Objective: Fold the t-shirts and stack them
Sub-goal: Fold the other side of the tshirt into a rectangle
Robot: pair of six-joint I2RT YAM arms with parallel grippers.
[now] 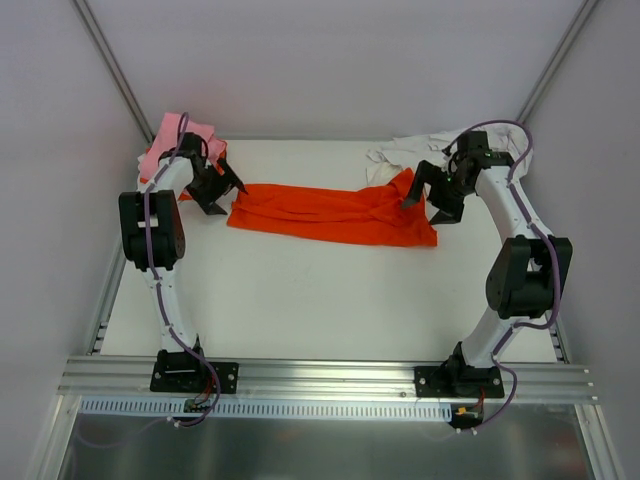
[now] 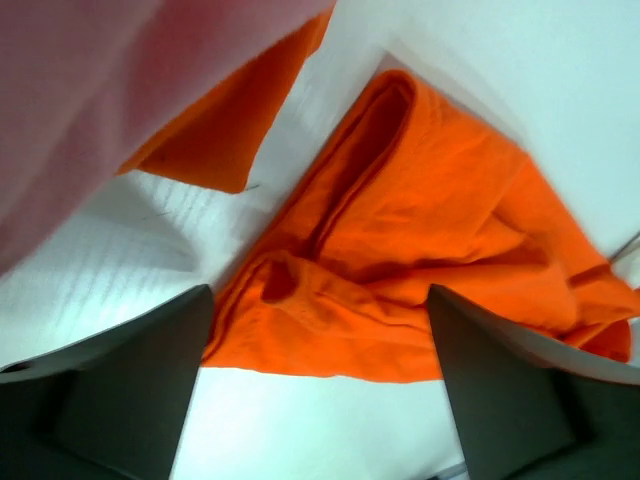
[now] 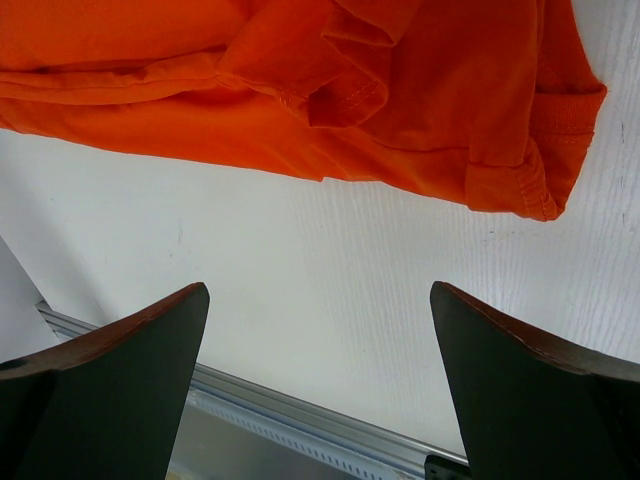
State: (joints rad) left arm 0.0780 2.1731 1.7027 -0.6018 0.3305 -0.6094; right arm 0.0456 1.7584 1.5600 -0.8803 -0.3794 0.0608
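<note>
1. The white worktop (image 1: 300,310) carries all the cloth on its far half.
2. The orange shirt (image 1: 330,212) lies across the middle of the far half as a long, rumpled band running left to right. Several folds run along its length, and its right end is wider, with a point of cloth sticking up toward the back.
3. A metal rail (image 1: 330,375) runs along the near edge, with both arm bases bolted to it.
4. The white shirt (image 1: 400,152) lies crumpled in the far right corner, just behind the orange shirt's right end.
5. The pink shirt (image 1: 165,140) is bunched in the far left corner, behind the left arm.
6. A second orange cloth (image 2: 215,130) shows from under the pink in the left wrist view. It lies apart from the orange shirt, with bare worktop between them.
7. The left pincer (image 1: 225,197) hangs at the orange shirt's left end. Its jaws are parted and grip nothing, and the bunched hem lies below them.
8. The right pincer (image 1: 428,208) hangs at the shirt's right end. Its jaws are spread wide and are empty, over bare worktop just beside the hemmed edge.
</note>
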